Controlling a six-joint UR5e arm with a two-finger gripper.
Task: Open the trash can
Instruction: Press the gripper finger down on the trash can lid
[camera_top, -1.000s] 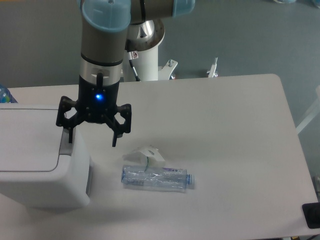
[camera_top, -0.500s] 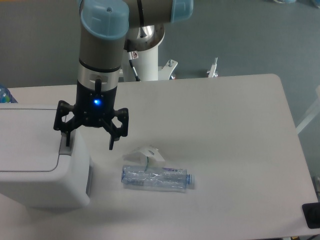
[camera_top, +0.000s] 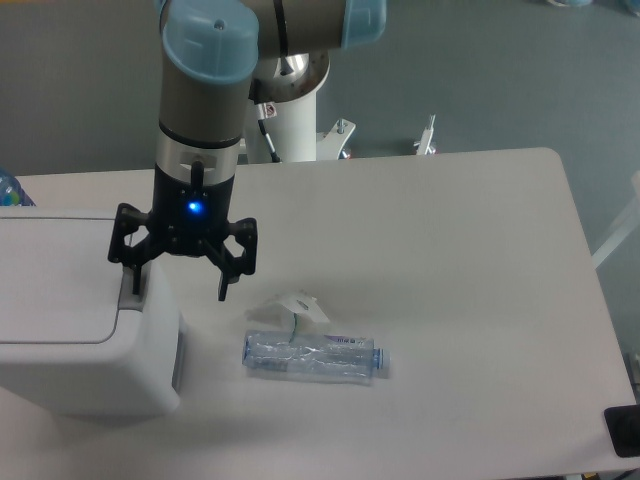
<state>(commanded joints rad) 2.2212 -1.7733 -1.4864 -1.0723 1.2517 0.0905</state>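
You're looking at a trash can (camera_top: 70, 330) of smooth white plastic with a soft satin sheen, its grey push tab (camera_top: 130, 290) duller. The gripper (camera_top: 180, 280) is matt black, hard-looking (plastic or coated metal, you can't tell which), under a brushed silvery metal arm (camera_top: 200, 100) with glossy pale-blue plastic caps. The bottle (camera_top: 310, 358) is clear, crinkled plastic catching small glints, with a white paper-like scrap (camera_top: 295, 305) beside it. The table (camera_top: 450, 260) top is a smooth, matt off-white laminate.

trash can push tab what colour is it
Grey, on the white trash can; push tab, camera view.
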